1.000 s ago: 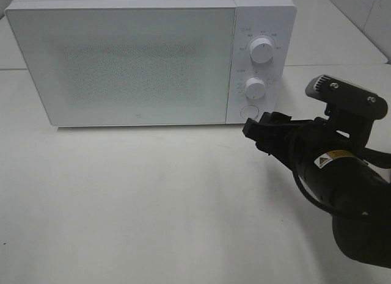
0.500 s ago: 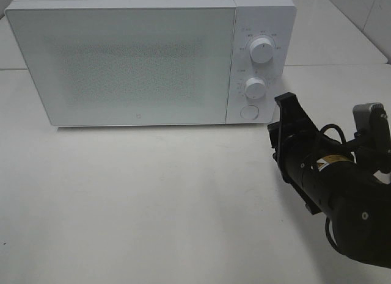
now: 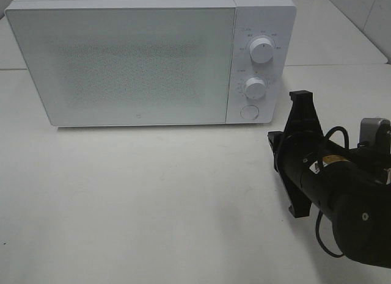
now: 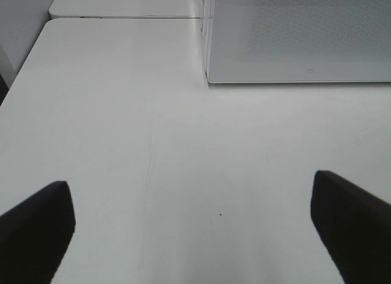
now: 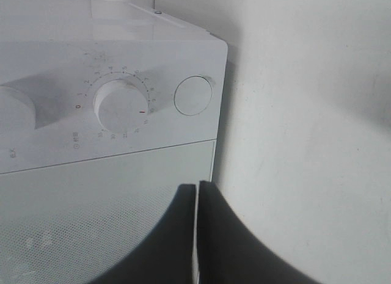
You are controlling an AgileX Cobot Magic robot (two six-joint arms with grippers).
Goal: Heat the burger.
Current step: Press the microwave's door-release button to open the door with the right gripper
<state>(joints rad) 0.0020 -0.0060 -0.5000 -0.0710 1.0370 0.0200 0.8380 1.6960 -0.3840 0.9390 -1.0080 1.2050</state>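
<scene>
The burger is out of view in every frame. The white microwave (image 3: pixel 134 58) stands at the back of the table with its door closed. My right gripper (image 3: pixel 275 143) is shut and empty, rolled on its side, a short way in front of and to the right of the round door button (image 3: pixel 248 112). In the right wrist view its shut fingers (image 5: pixel 183 235) point at the panel below the button (image 5: pixel 193 96) and the timer dial (image 5: pixel 122 105). My left gripper (image 4: pixel 190 181) is open and empty above the bare table, near the microwave's left front corner (image 4: pixel 208 76).
The upper dial (image 3: pixel 262 50) and the lower dial (image 3: pixel 255 87) sit on the microwave's right panel. The white table (image 3: pixel 153 198) stretches in front of the microwave. A tiled wall rises at the back right (image 3: pixel 366 15).
My right gripper has drawn back from the microwave's button toward the right and front, and its wrist has rolled onto its side. The microwave door stays closed.
</scene>
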